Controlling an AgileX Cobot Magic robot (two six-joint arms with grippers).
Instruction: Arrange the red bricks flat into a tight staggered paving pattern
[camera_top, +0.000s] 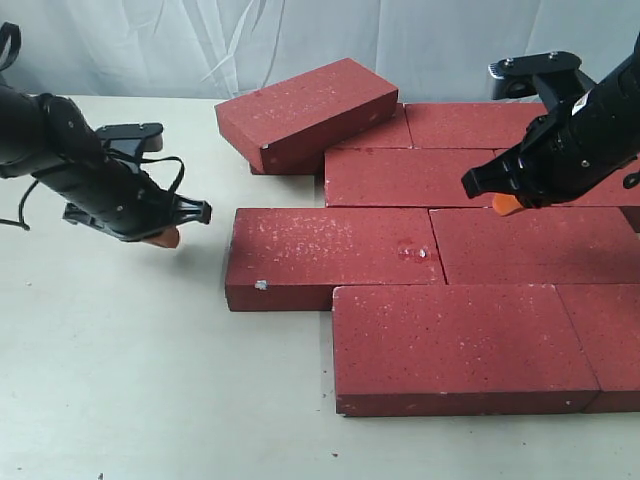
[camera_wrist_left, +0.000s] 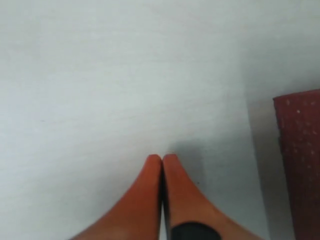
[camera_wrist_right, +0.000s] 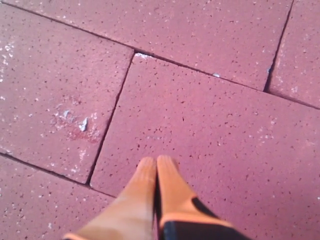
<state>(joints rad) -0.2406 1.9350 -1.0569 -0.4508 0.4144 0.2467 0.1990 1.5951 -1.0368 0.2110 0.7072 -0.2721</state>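
On the right half of the table (camera_top: 110, 380), the red bricks (camera_top: 440, 265) lie flat in offset rows with tight, staggered joints, so the paving looks largely done. The odd one out sits at eleven o'clock of that patch: a tilted brick (camera_top: 305, 108), one end propped on another of them and not yet bedded. That, I judge, is the piece left to settle. Over at nine o'clock, the left gripper (camera_top: 165, 237) hangs low above bare table, arm stretched toward the bricks, orange fingertips (camera_wrist_left: 152, 167) pressed together on nothing. At three o'clock the right gripper (camera_top: 507, 204) points down over the flat rows, its fingertips (camera_wrist_right: 167, 170) likewise pinched together and empty. It does not touch the brick but hangs well above.
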